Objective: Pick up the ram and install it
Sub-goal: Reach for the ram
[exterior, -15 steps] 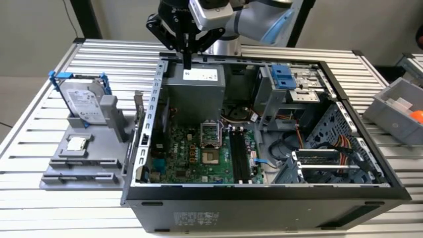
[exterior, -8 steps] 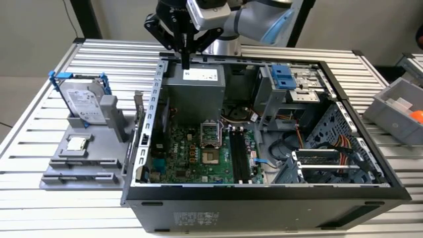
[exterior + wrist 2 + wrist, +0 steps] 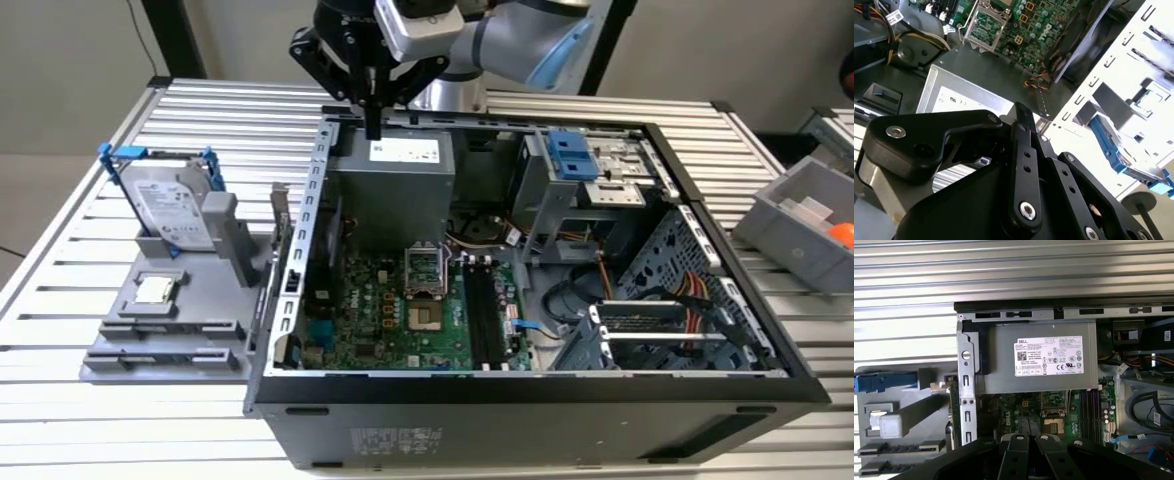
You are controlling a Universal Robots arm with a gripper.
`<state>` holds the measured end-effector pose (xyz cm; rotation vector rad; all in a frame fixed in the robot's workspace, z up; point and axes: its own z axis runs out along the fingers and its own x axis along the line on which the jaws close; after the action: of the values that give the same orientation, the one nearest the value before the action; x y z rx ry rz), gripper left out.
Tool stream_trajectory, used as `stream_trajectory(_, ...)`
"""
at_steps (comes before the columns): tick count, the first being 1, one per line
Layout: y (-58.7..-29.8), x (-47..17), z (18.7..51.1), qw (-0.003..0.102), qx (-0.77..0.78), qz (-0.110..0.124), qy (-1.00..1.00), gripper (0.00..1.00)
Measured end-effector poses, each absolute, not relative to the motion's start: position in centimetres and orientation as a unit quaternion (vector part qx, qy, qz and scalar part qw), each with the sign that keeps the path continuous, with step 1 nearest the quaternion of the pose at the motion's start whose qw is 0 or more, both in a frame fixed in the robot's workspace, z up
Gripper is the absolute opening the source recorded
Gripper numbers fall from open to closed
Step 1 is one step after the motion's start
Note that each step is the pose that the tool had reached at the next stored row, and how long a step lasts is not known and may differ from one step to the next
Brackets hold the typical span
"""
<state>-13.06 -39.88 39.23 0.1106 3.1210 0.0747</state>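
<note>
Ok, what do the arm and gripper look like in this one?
The arm is a rounded silver-grey tube with light blue trim at the joint. The gripper is matte black and made of flat linkage bars dotted with silver screw heads, which show up close in both wrist views. It narrows to a slim tip.

The arm [image 3: 527,40] above the hand [image 3: 374,125] runs out of the exterior view's top edge. In the first wrist view the hand's body is cropped and hides part of the motherboard [image 3: 1021,405] beneath it. Well apart from the hand, a gray bin [image 3: 787,215] is cut off.
</note>
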Motion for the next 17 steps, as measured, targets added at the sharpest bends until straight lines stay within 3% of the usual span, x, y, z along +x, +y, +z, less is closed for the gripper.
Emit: stream_trajectory(17, -39.88, -13.19, 39.23, 0.007, 0.035, 0.024, 0.999, 0.00)
